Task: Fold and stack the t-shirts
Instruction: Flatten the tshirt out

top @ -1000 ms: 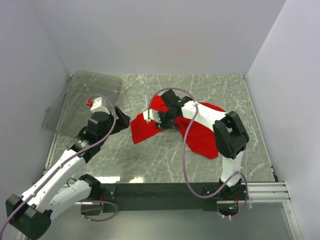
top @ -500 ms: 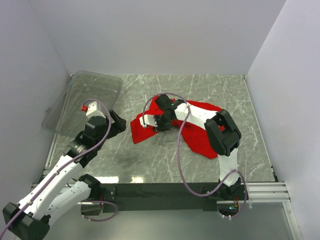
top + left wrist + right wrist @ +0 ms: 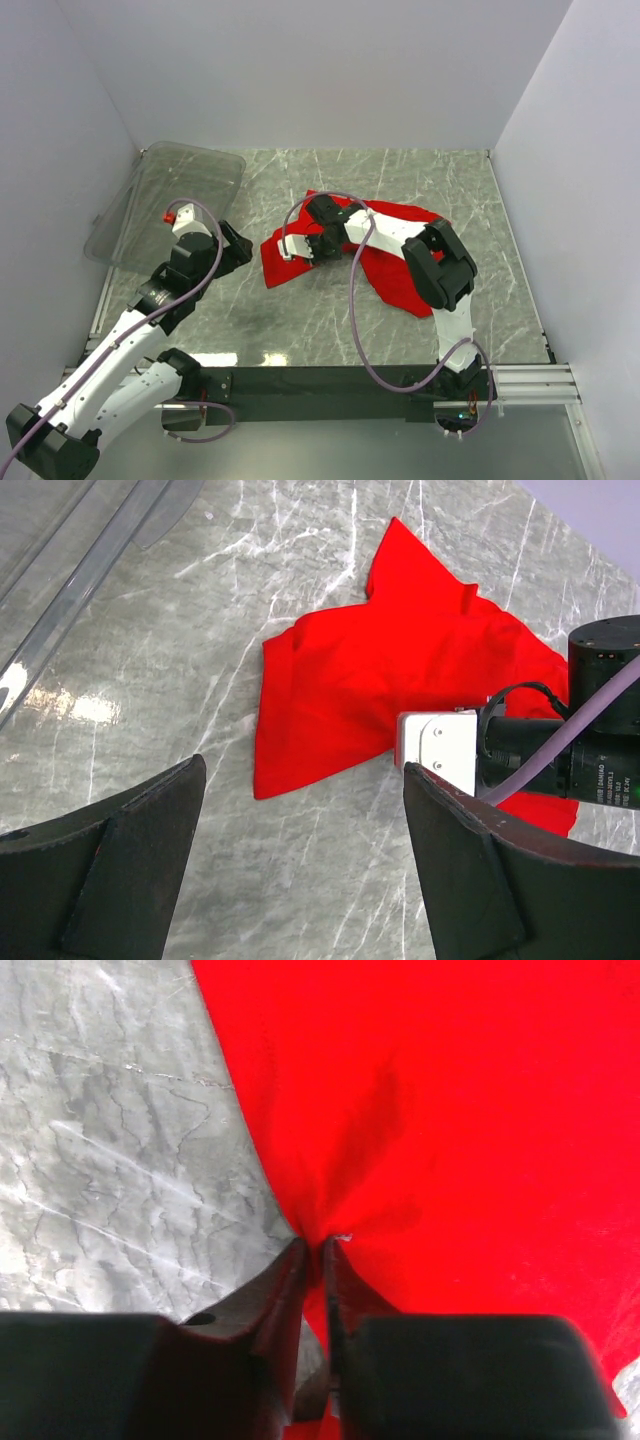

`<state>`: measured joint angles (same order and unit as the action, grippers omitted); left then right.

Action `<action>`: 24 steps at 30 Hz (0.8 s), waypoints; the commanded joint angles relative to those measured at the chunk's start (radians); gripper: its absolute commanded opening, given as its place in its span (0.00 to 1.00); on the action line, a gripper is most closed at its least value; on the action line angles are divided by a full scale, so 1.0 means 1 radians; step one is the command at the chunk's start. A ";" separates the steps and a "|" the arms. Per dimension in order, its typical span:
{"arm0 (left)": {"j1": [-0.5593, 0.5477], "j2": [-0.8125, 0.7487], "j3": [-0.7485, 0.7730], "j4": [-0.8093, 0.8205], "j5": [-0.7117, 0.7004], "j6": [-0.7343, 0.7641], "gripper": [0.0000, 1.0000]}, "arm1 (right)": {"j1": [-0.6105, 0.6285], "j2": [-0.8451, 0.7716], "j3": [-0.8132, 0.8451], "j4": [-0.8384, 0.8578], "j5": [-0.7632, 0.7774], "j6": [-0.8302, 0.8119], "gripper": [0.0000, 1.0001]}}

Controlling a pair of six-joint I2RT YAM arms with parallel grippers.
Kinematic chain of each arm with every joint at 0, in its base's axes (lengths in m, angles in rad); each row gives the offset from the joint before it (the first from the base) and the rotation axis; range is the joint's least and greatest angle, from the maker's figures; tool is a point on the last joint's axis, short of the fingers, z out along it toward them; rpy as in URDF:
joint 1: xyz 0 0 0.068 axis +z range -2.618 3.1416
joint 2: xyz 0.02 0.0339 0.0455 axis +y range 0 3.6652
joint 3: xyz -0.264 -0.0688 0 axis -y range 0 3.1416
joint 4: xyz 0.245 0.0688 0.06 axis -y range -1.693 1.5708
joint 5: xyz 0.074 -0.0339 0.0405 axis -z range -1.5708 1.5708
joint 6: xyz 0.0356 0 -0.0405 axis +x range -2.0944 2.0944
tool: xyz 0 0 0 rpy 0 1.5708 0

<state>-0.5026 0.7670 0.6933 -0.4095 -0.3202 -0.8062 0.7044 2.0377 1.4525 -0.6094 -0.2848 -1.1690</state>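
Note:
The bright red t-shirt (image 3: 400,268) lies crumpled on the marble table, right of the middle. My right gripper (image 3: 318,243) reaches left across it and is shut on a pinched fold of the cloth near the shirt's left part. In the right wrist view the fingers (image 3: 312,1250) meet on the red fabric (image 3: 450,1110), which puckers at the pinch. My left gripper (image 3: 240,245) is open and empty, just left of the shirt's left edge. In the left wrist view its wide-apart fingers (image 3: 300,810) frame bare table below the shirt (image 3: 380,680).
A clear plastic bin (image 3: 165,200) stands tilted at the back left, beside the left arm. White walls close in the table on three sides. The right arm's white wrist block (image 3: 440,750) sits on the shirt in the left wrist view.
My right gripper has moved down and closed on a fold of the shirt. My left gripper drew back a little to the left, then stayed still.

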 commanded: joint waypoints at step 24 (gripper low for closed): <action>0.004 -0.009 -0.040 0.127 0.105 -0.002 0.85 | -0.048 0.160 0.661 0.036 -0.151 0.710 0.00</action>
<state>-0.5026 0.7616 0.6735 -0.3744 -0.2798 -0.8070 0.6937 2.1426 1.9812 -0.6693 -0.4335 -0.7185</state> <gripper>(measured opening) 0.855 0.010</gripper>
